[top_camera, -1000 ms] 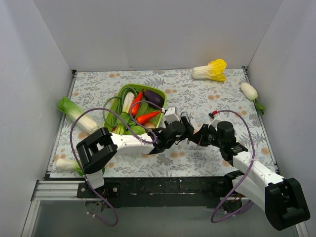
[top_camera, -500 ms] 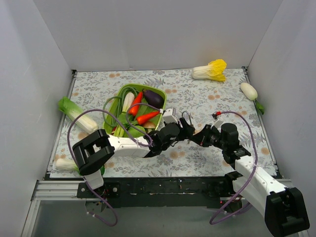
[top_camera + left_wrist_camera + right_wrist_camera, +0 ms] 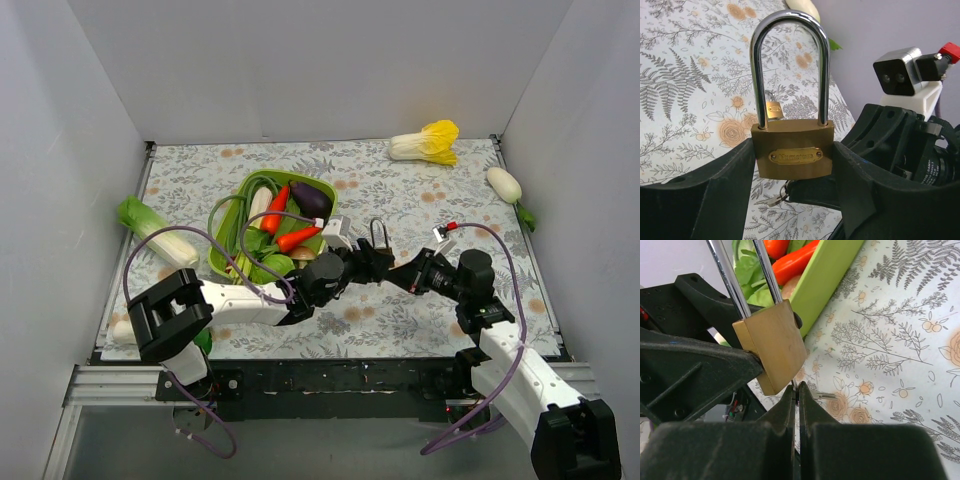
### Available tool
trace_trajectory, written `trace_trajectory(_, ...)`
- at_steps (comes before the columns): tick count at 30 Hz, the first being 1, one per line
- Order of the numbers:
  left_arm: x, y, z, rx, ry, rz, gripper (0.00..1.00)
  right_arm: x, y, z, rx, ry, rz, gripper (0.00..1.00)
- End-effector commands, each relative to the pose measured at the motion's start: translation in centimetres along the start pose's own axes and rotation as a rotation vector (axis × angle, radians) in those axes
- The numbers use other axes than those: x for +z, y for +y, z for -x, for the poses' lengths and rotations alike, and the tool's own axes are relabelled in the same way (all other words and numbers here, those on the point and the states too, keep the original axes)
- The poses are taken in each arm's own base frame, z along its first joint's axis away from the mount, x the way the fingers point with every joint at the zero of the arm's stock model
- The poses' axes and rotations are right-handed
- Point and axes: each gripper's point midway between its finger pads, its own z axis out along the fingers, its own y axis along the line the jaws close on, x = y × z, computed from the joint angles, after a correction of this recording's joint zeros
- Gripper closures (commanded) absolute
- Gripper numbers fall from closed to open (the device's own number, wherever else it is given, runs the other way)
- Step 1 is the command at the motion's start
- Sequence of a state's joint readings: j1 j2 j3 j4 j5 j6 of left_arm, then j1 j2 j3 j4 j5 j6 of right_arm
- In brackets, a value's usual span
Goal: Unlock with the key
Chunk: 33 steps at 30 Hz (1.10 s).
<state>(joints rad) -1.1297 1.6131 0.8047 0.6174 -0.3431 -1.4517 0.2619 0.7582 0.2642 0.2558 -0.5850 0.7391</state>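
My left gripper (image 3: 792, 161) is shut on the brass padlock (image 3: 792, 155) and holds it upright above the table, its silver shackle pointing up. In the top view the padlock (image 3: 380, 240) sits at the left gripper (image 3: 370, 266), mid-table. My right gripper (image 3: 797, 390) is shut on the thin silvery key (image 3: 794, 383), right under the padlock's (image 3: 775, 352) bottom face. Whether the key is in the keyhole is hidden. A second key (image 3: 823, 395) hangs loose on the ring and also shows in the left wrist view (image 3: 771, 200). The right gripper (image 3: 398, 275) meets the left one.
A green basket (image 3: 224, 222) of vegetables stands just left of the grippers. A small brass lock (image 3: 773, 108) lies on the floral cloth behind the padlock. A napa cabbage (image 3: 425, 143) and a white radish (image 3: 505, 184) lie at the back right, and greens (image 3: 155, 235) lie at the left.
Both grippers have moved together upward. The padlock has tipped upright.
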Motion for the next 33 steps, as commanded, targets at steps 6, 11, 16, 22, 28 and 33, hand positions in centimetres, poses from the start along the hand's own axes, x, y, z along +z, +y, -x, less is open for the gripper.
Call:
trace_trajectory(6,-6.4,-10.9,-3.9,0.023,0.238,-0.49,1.0,-1.5,7.3,8.9,-0.147,-0.306,0.212,0.99)
trace_trajectory(11,-7.6,-12.1,-3.8,0.063,0.247,-0.575,1.0,-2.1,8.4,9.2,-0.17,-0.309,0.249,0.99)
trace_trajectory(16,-8.7,-13.4,-3.9,0.078,0.268,-0.651,1.0,-2.7,9.3,9.2,-0.168,-0.312,0.298,0.99)
trace_trajectory(22,-9.1,-14.1,-4.1,0.082,0.282,-0.677,1.0,-3.1,10.0,9.6,-0.194,-0.322,0.309,0.99)
trace_trajectory(28,-8.2,-13.2,-4.0,0.08,0.271,-0.602,1.0,-3.2,9.7,9.9,-0.224,-0.323,0.265,0.99)
trace_trajectory(33,-5.7,-11.2,-2.7,0.029,0.22,-0.394,1.0,-3.1,9.0,9.9,-0.266,-0.305,0.202,0.99)
